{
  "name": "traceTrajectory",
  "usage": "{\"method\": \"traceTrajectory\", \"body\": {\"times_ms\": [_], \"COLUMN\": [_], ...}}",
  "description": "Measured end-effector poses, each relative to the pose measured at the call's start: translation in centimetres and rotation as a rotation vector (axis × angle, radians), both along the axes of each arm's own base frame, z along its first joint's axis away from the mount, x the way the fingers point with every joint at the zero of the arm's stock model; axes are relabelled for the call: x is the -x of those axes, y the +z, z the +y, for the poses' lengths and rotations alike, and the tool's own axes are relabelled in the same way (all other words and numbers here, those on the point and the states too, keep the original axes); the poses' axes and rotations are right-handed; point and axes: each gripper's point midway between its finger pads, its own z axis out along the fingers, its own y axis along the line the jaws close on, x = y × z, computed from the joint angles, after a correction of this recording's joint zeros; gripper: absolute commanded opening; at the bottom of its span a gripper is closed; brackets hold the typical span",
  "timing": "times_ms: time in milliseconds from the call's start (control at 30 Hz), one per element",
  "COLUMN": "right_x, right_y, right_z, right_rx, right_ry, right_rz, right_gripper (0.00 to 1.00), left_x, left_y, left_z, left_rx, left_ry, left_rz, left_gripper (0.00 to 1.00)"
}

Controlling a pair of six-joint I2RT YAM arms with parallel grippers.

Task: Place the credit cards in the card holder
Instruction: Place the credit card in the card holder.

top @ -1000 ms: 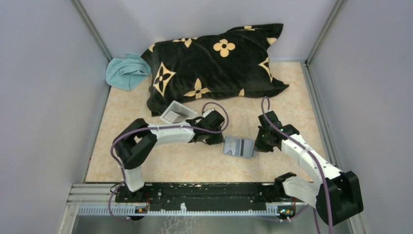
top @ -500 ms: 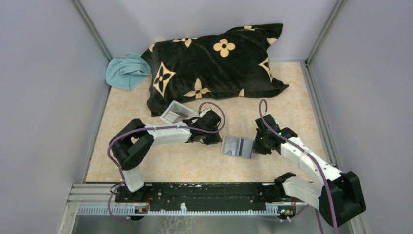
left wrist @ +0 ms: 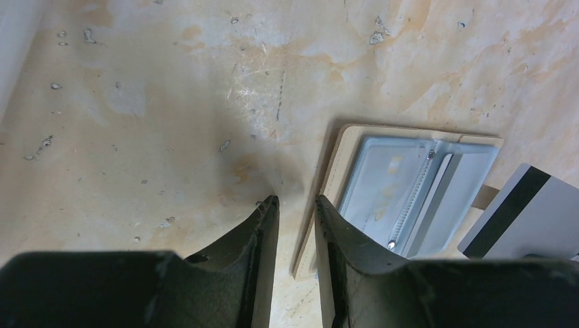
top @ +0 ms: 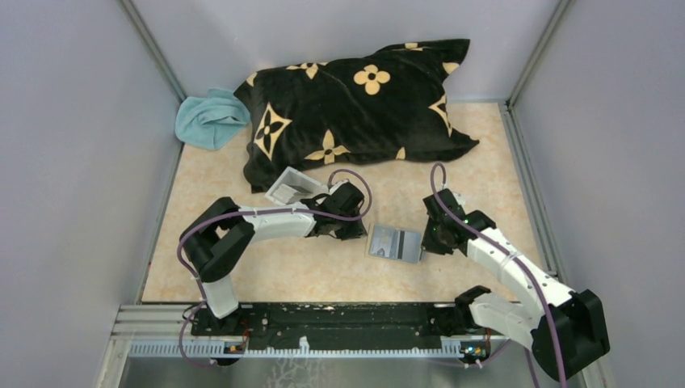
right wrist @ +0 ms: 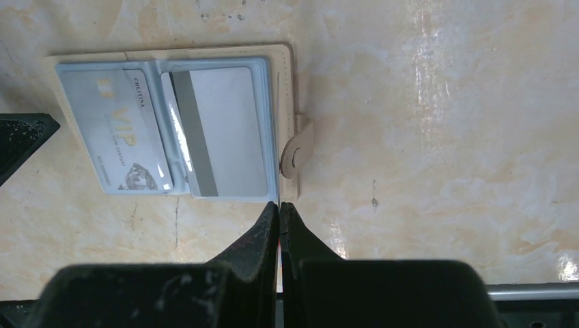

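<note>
Beige marbled tabletop point(top: 485, 162) boxed in by grey walls. Black flower-print pillow point(top: 355, 105) at 12 o'clock, teal cloth point(top: 208, 121) at 10, clear tray point(top: 289, 187) tilted against the pillow's near edge.

Left gripper point(left wrist: 295, 208): jaws a narrow slit apart, nothing between them, tips low over the table. Its right-hand finger point(left wrist: 331, 236) at the tan rim of the card holder point(left wrist: 410, 195), touching or just beside; cannot tell which. From above, parked at the holder's 9 o'clock.

Right gripper point(right wrist: 278, 213): clamped fully shut, a thin card held edge-on in the pinch, tips at the holder's rim near the 5 o'clock corner in its own view, just below the snap tab point(right wrist: 297, 150). From above, at the holder's 3 o'clock.

Holder itself: mid-table between the two grippers, lying open and flat, grey pockets up. VIP card point(right wrist: 116, 137) tucked in the pocket nearer the left gripper. Striped card point(right wrist: 222, 130) over the other pocket, seated or merely resting on top, impossible to say; in the left wrist view, another striped card, held by the right gripper, raised past the holder's far side.

Step in hand, by judgement: seating the held striped card, with the holder hemmed in from both sides. Next move likely calls for the right gripper to guide its held card into the holder, left finger kept as a stop against skidding, and little downward force, to avoid buckling the thin plastic. After that, a look into the tray for further cards; contents not readable here.
</note>
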Motion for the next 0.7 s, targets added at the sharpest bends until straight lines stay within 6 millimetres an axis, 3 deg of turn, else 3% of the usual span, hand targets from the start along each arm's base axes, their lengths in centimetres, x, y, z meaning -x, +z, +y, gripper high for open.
{"method": "traceTrajectory", "body": {"times_ms": [700], "right_x": [-0.3], "right_y": [-1.2], "right_z": [0.8], "right_rx": [-0.026], "right_ry": [0.017], "right_rz": [0.011], "right_gripper": [0.0], "left_x": [0.0], "left_y": [0.0], "left_z": [0.1], "left_rx": [0.001], "left_ry": [0.006], "left_rz": [0.003], "left_gripper": [0.33]}}
